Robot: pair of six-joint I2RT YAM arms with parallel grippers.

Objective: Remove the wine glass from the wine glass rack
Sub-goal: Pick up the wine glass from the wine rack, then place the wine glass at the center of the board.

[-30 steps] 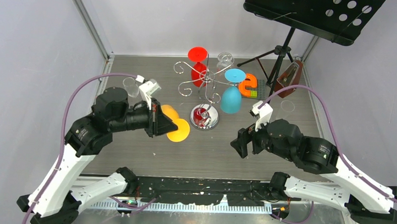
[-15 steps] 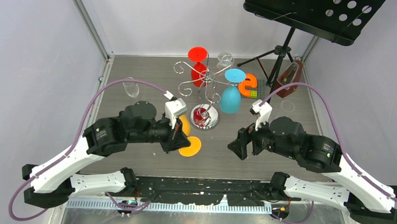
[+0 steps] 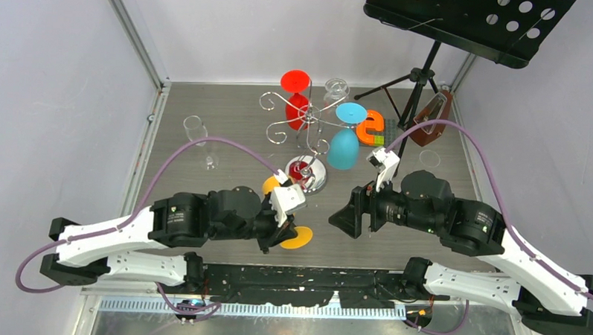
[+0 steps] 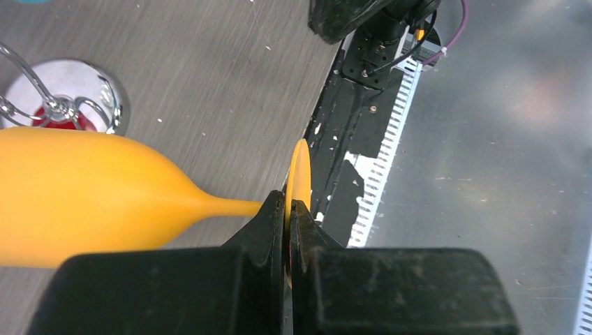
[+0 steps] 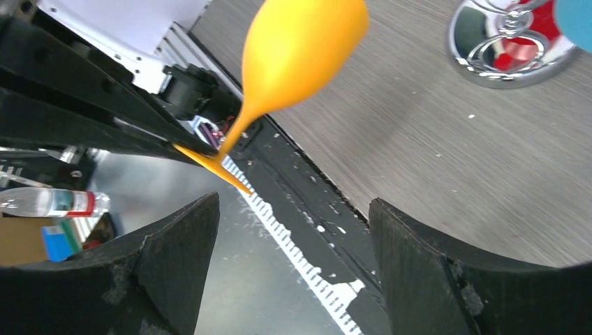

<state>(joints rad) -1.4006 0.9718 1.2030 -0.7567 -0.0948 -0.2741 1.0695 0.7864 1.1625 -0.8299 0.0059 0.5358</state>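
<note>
The chrome wine glass rack [image 3: 308,123] stands at mid-table on its round mirrored base [image 3: 313,179]. A red wine glass [image 3: 296,100] and a blue wine glass [image 3: 345,143] hang on it upside down. My left gripper [image 3: 282,230] is shut on the foot disc of an orange wine glass [image 3: 271,185], held off the rack near the table's front edge. In the left wrist view the pads [image 4: 276,220] pinch the foot [image 4: 300,167], with the bowl [image 4: 77,202] to the left. My right gripper [image 3: 342,217] is open and empty beside it. The right wrist view [image 5: 293,209] shows the orange glass [image 5: 300,49] ahead.
A clear wine glass [image 3: 198,130] stands at the left. Another clear glass [image 3: 336,89] is behind the rack. A black tripod music stand [image 3: 462,17], a brown metronome [image 3: 432,111] and an orange letter e [image 3: 370,127] are at the back right. The black rail [image 3: 297,283] runs along the front.
My left arm has carried the orange glass right and toward the front edge, away from the rack. My right gripper has edged left toward it and stays open.
</note>
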